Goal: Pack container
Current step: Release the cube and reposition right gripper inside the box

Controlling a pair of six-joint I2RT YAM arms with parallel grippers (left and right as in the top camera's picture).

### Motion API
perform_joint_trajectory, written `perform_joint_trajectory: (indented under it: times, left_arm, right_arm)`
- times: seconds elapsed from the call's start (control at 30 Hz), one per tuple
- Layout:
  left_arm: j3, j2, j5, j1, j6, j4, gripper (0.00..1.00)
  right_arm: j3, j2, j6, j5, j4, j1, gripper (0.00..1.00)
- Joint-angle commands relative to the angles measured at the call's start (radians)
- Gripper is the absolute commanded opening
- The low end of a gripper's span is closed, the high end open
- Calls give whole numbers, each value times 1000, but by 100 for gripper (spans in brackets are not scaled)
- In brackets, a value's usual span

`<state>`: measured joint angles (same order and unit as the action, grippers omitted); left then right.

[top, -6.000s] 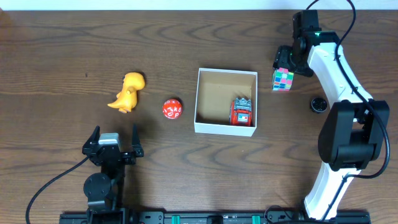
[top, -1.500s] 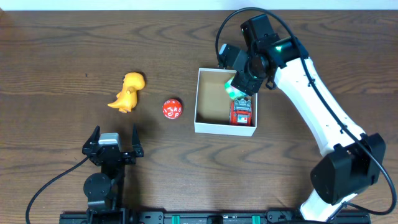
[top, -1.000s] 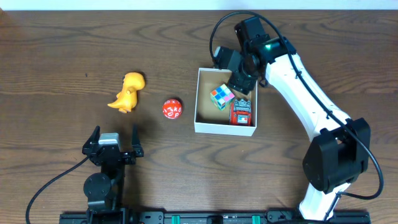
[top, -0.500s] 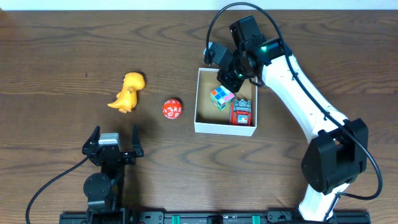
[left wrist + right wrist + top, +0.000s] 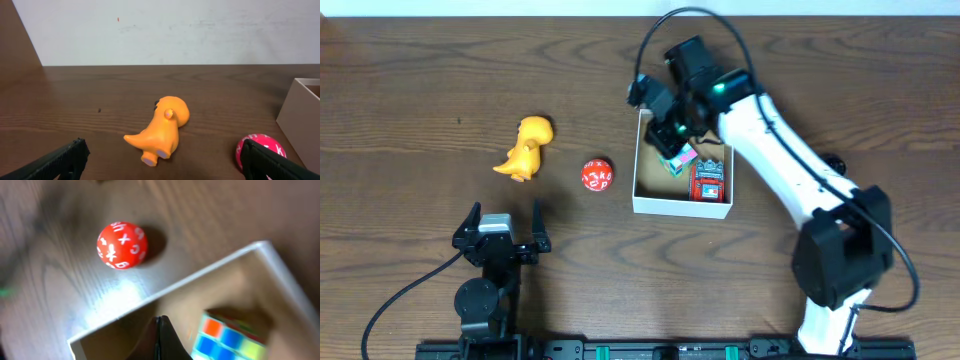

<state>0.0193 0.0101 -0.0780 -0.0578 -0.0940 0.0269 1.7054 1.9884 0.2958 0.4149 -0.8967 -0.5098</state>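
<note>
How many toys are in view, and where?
4. The orange dinosaur lies left of the container; the red numbered ball sits between them; the colour cube and the red toy are inside the container. The right arm covers part of it, so more may hide.

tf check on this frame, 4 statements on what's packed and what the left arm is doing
1. The puzzle cube sits inside the container. True.
2. The red numbered ball is in the container. False: it lies on the table outside the container's left wall.
3. The left gripper holds the yellow dinosaur. False: it is open and empty, and the dinosaur lies on the table apart from it.
4. A red toy lies in the container next to the puzzle cube. True.
</note>
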Motion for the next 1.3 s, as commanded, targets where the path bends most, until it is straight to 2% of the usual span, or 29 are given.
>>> perform_joint_trajectory:
  times: [0.0, 0.37, 1.27]
  left_arm:
    - [-15, -6, -12, 2, 1, 36, 98]
    - [-15, -6, -12, 2, 0, 36, 98]
    - [-15, -6, -12, 2, 0, 36, 98]
  right_arm:
    - [0, 57, -94, 19, 0, -35, 1]
    - [0, 87, -116, -50, -5, -47, 1]
    - [0, 104, -95, -80, -51, -48, 1]
